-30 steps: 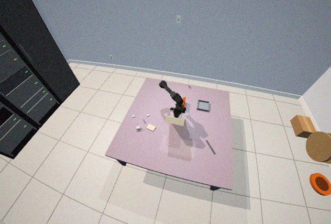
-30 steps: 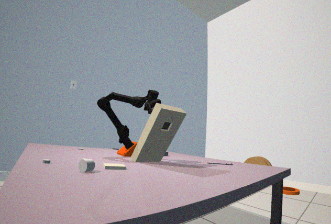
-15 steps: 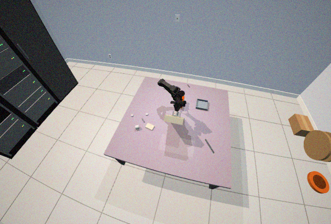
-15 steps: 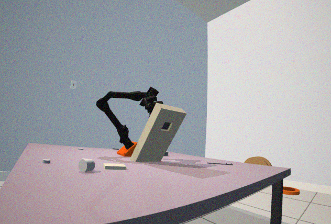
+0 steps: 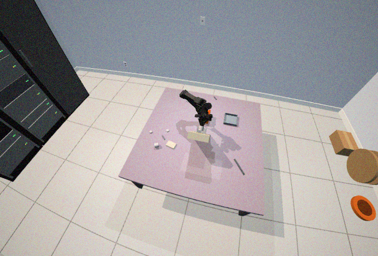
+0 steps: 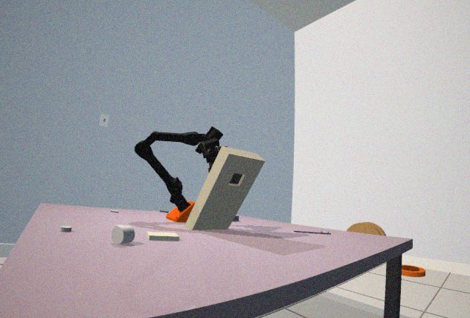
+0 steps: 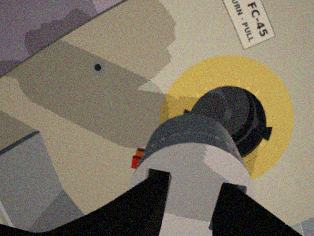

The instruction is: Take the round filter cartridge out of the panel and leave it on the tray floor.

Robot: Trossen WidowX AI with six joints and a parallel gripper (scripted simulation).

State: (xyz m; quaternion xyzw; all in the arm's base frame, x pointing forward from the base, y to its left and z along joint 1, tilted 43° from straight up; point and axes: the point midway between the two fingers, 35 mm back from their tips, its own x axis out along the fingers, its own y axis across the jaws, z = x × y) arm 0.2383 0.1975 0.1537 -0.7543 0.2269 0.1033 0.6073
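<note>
The filter cartridge (image 5: 200, 128) (image 7: 187, 131) is a grey cylinder with a pale face. It is out in front of the sloped beige service panel (image 5: 198, 137) (image 6: 216, 204) (image 7: 137, 30), near its round dark opening (image 7: 250, 112). A yellow ring (image 7: 280, 100) surrounds the opening, which has small side notches. My gripper (image 5: 201, 124) (image 7: 191, 186) is shut on the cartridge, its black fingertips at the slots in the face. Whether the cartridge's far end is fully clear of the opening is hard to tell. The tray (image 5: 231, 119) lies to the right of the arm, with nothing visible in it.
The pink table (image 5: 170, 167) (image 6: 94, 280) also bears a pale block (image 5: 170, 144) (image 6: 163, 236), a white cylinder (image 5: 156, 145) (image 6: 123, 234), small white pieces left of the panel, and a dark rod (image 5: 238, 167) (image 6: 313, 232) at the right. The panel's label (image 7: 252, 22) reads FC-45.
</note>
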